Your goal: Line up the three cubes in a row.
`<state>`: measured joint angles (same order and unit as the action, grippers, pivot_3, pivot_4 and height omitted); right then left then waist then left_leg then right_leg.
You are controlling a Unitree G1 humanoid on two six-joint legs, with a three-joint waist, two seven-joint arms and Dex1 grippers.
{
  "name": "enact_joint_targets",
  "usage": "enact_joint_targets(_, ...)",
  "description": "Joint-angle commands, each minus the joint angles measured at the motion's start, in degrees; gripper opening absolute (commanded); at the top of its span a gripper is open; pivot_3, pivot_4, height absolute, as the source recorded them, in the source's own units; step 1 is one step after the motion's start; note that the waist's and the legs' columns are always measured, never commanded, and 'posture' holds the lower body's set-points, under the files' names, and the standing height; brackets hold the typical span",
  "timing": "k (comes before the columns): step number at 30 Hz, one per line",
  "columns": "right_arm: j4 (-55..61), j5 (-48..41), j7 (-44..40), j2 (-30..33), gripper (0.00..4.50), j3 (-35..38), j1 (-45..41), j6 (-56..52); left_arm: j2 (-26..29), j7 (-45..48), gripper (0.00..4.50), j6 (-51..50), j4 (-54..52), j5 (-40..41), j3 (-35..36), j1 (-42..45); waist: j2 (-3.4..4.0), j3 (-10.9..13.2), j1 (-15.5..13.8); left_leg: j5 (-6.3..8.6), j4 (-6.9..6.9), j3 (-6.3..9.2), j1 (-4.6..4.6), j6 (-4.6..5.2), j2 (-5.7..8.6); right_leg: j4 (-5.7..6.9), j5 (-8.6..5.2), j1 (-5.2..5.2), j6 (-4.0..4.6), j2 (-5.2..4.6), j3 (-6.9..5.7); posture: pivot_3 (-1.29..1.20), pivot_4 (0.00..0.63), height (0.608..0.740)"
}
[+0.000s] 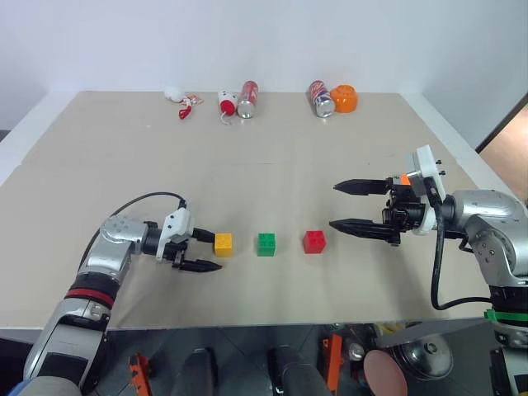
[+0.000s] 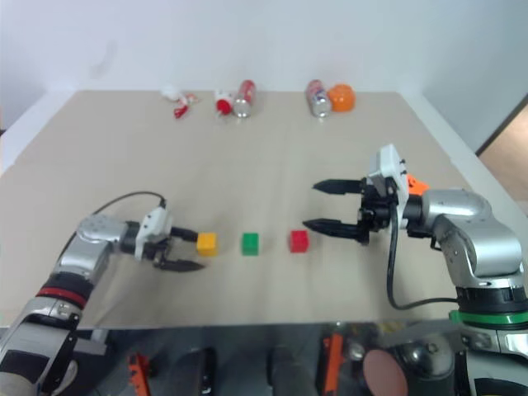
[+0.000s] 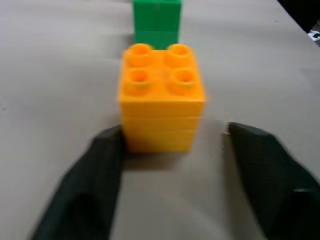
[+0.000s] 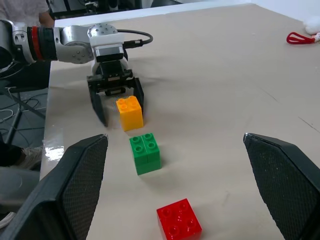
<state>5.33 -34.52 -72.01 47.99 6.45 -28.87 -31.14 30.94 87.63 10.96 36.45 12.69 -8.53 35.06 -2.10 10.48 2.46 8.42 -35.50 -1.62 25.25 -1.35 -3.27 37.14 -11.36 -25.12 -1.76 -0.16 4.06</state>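
The yellow cube [image 1: 223, 243], green cube [image 1: 266, 244] and red cube [image 1: 313, 241] sit in a row on the bench [image 1: 272, 157]. The left gripper [image 1: 206, 252] has its jaws released around the yellow one, perhaps brushing it; the right gripper [image 1: 348, 206] hangs wide open, clear.

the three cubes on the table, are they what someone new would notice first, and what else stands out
Yes: the yellow cube, green cube and red cube stand in a spaced row near the table's front edge. The left gripper sits open around the yellow cube's end of the row, fingers either side of it, while the right gripper hangs open above the table beside the red cube. Two cans and small toys lie along the far edge.
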Motion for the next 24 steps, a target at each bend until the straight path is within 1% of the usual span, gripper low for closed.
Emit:
enact_joint_targets(1, 0.5, 0.0, -0.2, 0.4, 4.50, 0.3, -1.3, 0.7, 0.7, -2.6, 4.15, 1.6, 3.1, -1.6, 1.3, 1.8, 0.00, 0.0, 0.0, -0.03, 0.00, 0.00, -0.03, 0.04, 0.01, 0.00, 0.01, 0.02, 0.02, -0.01, 0.00, 0.00, 0.150, 0.740)
enact_joint_targets(7, -0.8, 0.1, -1.2, 0.3, 4.50, -0.3, -3.1, 0.8, 2.4, -3.7, 4.15, 2.1, 3.8, -1.4, 2.7, 1.9, 0.02, 0.0, 0.3, -0.03, -0.01, 0.07, -0.24, 0.05, 0.19, -0.03, 0.20, -0.06, 0.30, -0.16, 0.00, 0.00, 0.150, 0.740)
enact_joint_targets(12, -2.8, 0.7, -2.6, 0.2, 4.50, -1.5, -5.2, 1.7, 6.1, -3.8, 4.15, 1.6, 4.0, -0.1, 5.2, 1.6, 0.01, 0.0, 0.5, -0.04, -0.01, 0.16, -0.41, 0.07, 0.21, -0.06, 0.24, -0.17, 0.37, -0.21, -0.07, 0.00, 0.150, 0.740)
enact_joint_targets(15, -3.8, 0.9, -3.6, 0.1, 4.50, -2.1, -6.5, 2.0, 9.1, -2.2, 4.15, -1.3, 1.2, 1.5, 7.0, 0.0, 0.03, 0.0, 0.4, -0.04, 0.00, 0.10, -0.46, 0.06, 0.21, -0.05, 0.28, -0.14, 0.42, -0.23, -0.06, 0.00, 0.150, 0.740)
enact_joint_targets(20, -5.9, 1.6, -5.0, -0.2, 4.50, -3.2, -8.5, 2.8, 15.7, 1.7, 4.15, -8.0, -5.1, 4.1, 9.2, -5.0, 0.03, 0.0, 0.4, -0.11, 0.00, 0.02, -0.38, 0.16, 0.06, -0.05, 0.33, -0.19, 0.31, -0.19, -0.07, 0.00, 0.150, 0.740)
enact_joint_targets(22, -6.7, 2.0, -5.0, -0.4, 4.50, -3.5, -9.1, 3.4, 17.2, 0.0, 4.15, -9.5, -6.9, 4.4, 10.5, -6.5, 0.03, 0.0, 0.3, 0.00, 0.07, 0.02, -0.22, 0.01, 0.01, -0.02, 0.30, -0.36, 0.26, -0.17, -0.13, 0.00, 0.150, 0.740)
enact_joint_targets(24, -7.1, 2.2, -4.8, -0.6, 4.50, -3.5, -9.4, 3.8, 17.4, -2.4, 4.15, -11.0, -8.5, 5.0, 12.1, -7.3, 0.03, 0.0, 0.1, 0.22, 0.09, 0.04, -0.09, -0.05, -0.04, 0.03, 0.32, -0.50, 0.20, -0.10, -0.14, 0.00, 0.150, 0.740)
